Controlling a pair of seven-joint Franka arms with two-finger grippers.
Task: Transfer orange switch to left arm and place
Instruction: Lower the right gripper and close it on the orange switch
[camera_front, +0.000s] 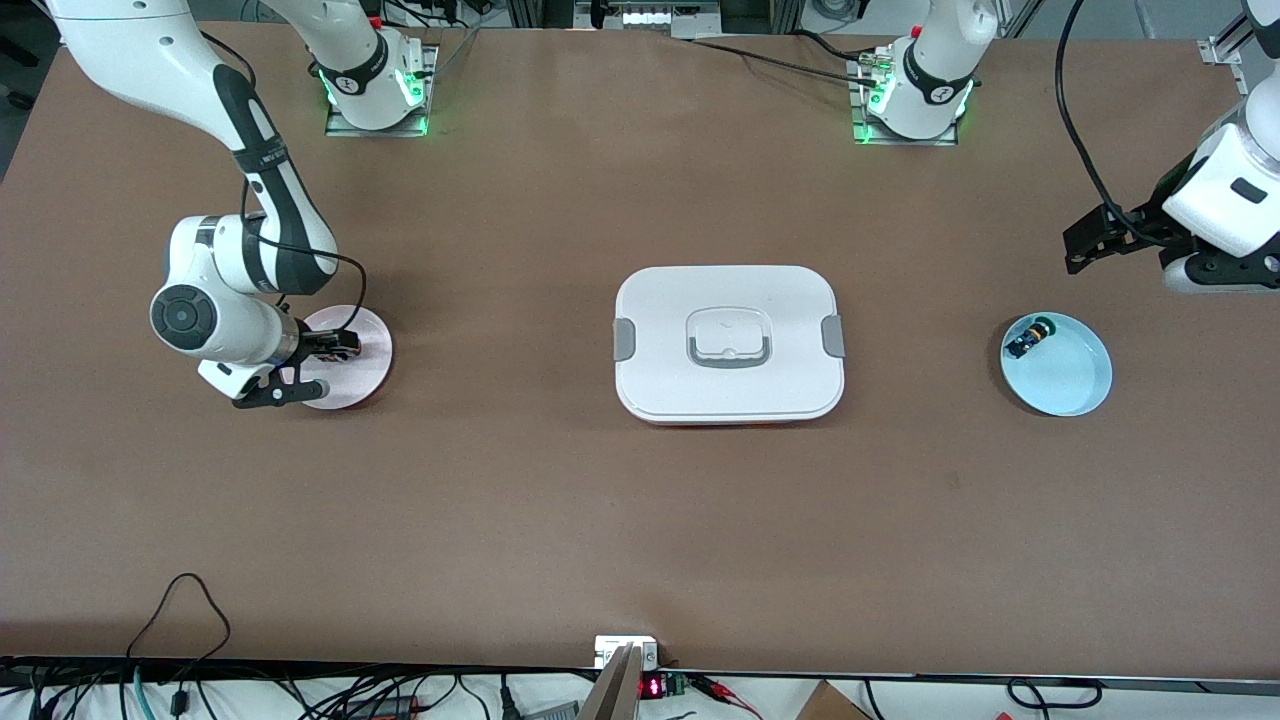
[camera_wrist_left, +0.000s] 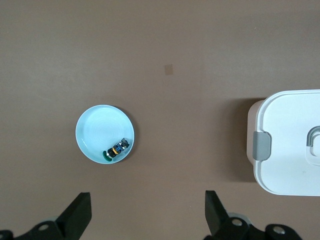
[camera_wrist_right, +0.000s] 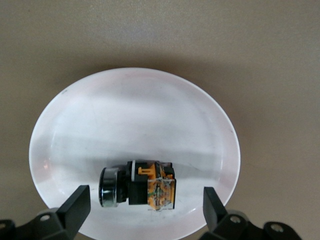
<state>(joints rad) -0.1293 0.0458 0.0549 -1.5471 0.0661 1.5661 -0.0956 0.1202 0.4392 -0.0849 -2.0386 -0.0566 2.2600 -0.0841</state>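
The orange switch (camera_wrist_right: 140, 184) lies on its side on a small pink plate (camera_wrist_right: 135, 115) at the right arm's end of the table. My right gripper (camera_wrist_right: 145, 207) hangs low over that plate (camera_front: 365, 385), open, one finger on each side of the switch and not touching it. In the front view the right gripper (camera_front: 335, 345) hides the switch. The white lidded box (camera_front: 728, 345) sits mid-table. My left gripper (camera_front: 1085, 245) is up in the air at the left arm's end, open and holding nothing (camera_wrist_left: 147, 212).
A light-blue plate (camera_front: 1057, 363) lies toward the left arm's end and holds a small blue-and-black part (camera_front: 1028, 338) with a green tip. The left wrist view shows that plate (camera_wrist_left: 105, 134) and one end of the box (camera_wrist_left: 290, 142). Cables run along the table's near edge.
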